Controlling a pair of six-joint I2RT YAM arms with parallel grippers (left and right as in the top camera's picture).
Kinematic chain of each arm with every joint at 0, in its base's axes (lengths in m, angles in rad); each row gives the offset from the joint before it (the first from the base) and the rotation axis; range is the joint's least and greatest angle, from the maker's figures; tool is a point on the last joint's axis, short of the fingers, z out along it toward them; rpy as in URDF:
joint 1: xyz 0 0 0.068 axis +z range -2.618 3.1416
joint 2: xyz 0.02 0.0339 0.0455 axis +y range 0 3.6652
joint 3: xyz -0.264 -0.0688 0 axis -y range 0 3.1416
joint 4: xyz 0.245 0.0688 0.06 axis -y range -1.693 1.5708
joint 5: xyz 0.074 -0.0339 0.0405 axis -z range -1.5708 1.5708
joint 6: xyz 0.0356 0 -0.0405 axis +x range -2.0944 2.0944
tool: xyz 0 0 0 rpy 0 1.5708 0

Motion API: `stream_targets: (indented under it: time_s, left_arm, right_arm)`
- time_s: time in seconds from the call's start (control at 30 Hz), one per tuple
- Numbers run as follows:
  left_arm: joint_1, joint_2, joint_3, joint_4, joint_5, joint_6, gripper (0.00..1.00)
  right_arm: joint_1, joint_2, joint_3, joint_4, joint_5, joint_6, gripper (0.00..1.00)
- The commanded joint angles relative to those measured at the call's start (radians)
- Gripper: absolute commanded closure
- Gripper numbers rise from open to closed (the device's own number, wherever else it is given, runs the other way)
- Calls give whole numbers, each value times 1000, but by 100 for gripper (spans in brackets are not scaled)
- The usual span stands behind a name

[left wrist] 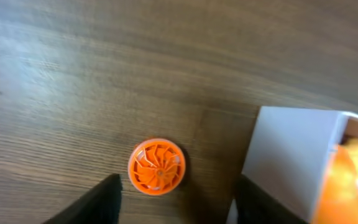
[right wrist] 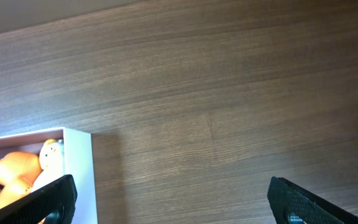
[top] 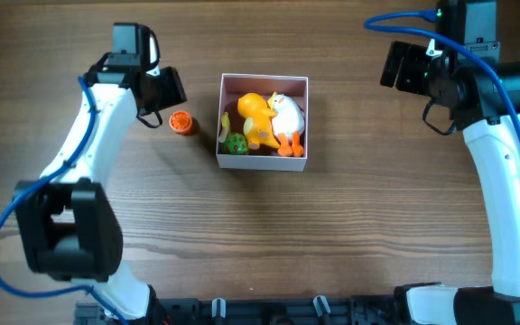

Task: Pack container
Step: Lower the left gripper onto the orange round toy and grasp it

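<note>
Both pairs of my jaws stand apart, holding nothing.
My left gripper (left wrist: 174, 208) hovers over an orange finned disc (left wrist: 157, 166) just beside the container (top: 262, 163), which holds an orange toy (top: 255, 116), a white toy (top: 289, 112) and a green toy (top: 236, 142). My right gripper (right wrist: 179, 205) hangs well apart from it.

The container (top: 262, 163) is a square, shallow box with thin white walls, standing upright and open-topped near the middle of the desk (top: 332, 235). Inside lie a yellow-orange toy (top: 255, 116), a white toy (top: 288, 113) with orange feet touching it, and a small green toy (top: 236, 143) by the left wall. A round orange ribbed toy (top: 181, 122) lies flat on the desk just left of the box, not touching it
</note>
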Motion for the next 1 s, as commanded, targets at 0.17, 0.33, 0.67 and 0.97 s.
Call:
stream_targets:
  time_s: [0.17, 0.33, 0.67, 0.97]
  left_arm:
    - [-11, 136, 11, 27, -5, 17, 4]
    - [-28, 153, 11, 39, -6, 18, 9]
    - [-97, 195, 11, 14, -132, 124, 11]
    - [-92, 198, 11, 14, -142, 121, 8]
  right_arm:
    - [0, 6, 0, 0, 14, -6, 0]
    - [0, 6, 0, 0, 14, -5, 0]
    - [0, 6, 0, 0, 14, -6, 0]
    - [0, 6, 0, 0, 14, -5, 0]
